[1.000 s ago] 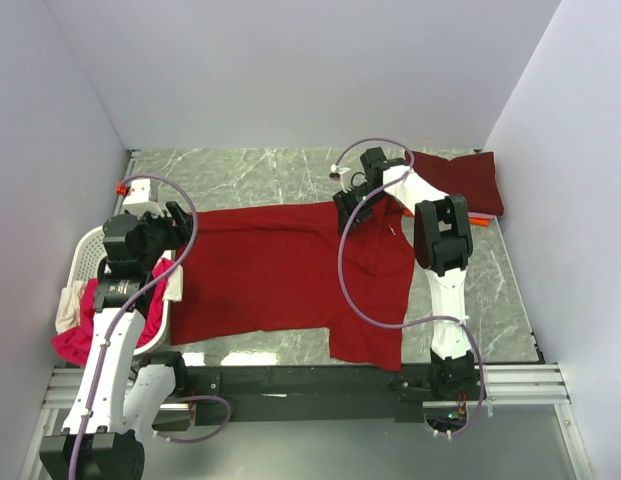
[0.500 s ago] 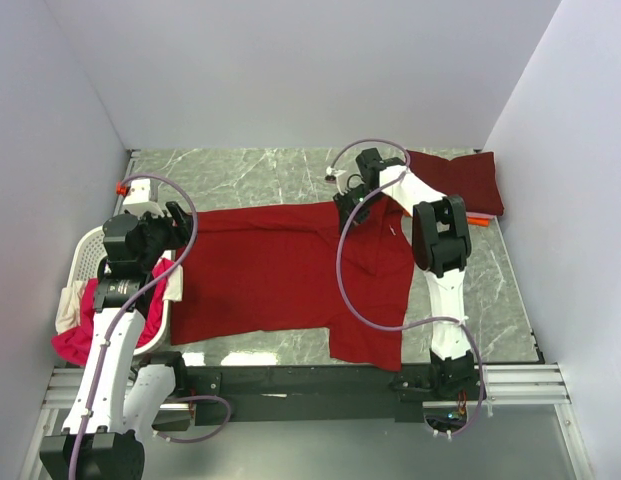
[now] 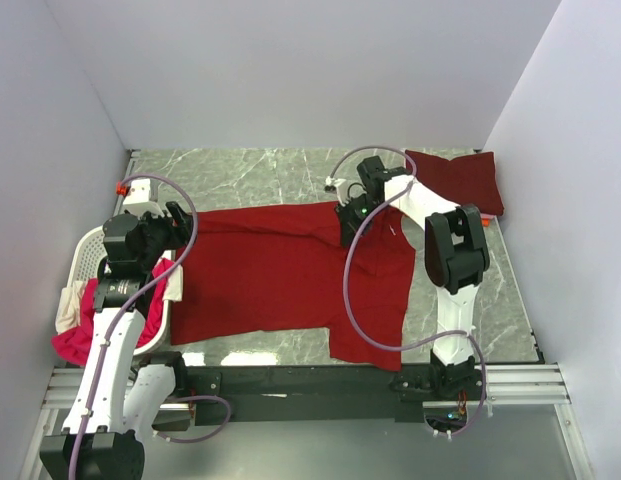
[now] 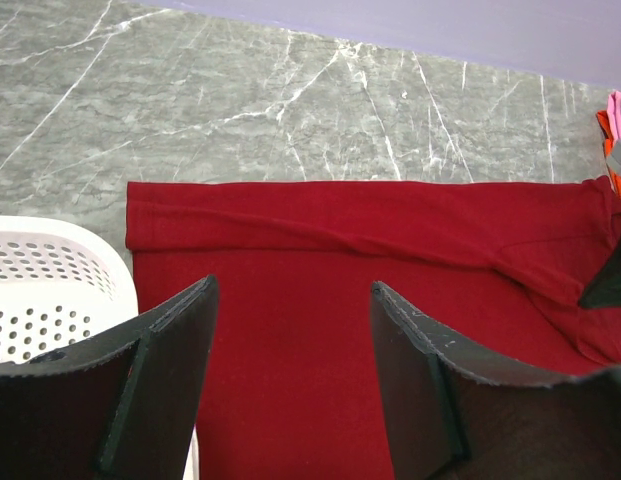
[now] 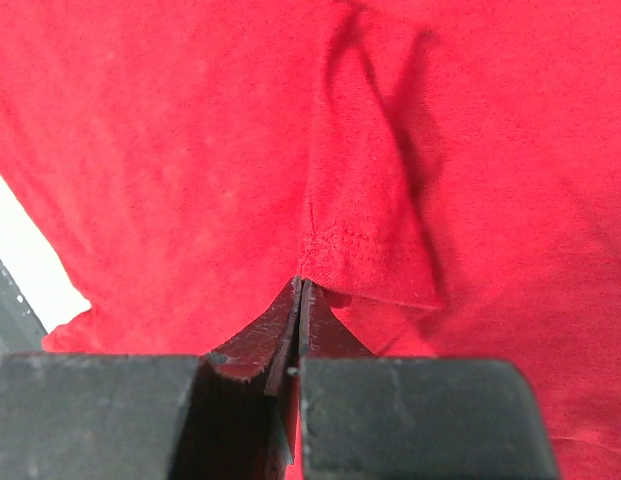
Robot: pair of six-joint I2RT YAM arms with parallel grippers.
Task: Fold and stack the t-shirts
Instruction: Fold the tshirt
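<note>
One pinch to start the fold: right gripper [image 5: 302,290] clenched on dark red t-shirt [image 3: 270,270] hem at its tips, left gripper [image 4: 292,290] spread, empty.

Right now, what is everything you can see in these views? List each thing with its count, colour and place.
red shirt: one, dark red, spread flat across the middle of the table.
maroon shirt: one, maroon, folded, far right corner.
orange shirt: one, orange, only an edge showing under the maroon shirt.
basket: one, white, left edge of the table.
pink cloth: one, magenta-pink, spilling over the basket's near side.
cream cloth: one, cream, draped on the basket beside the pink cloth.
table: one, grey-green marble.
left claw: one, black, open, above the red shirt's left end.
right claw: one, black, shut on a fold of the red shirt.
</note>
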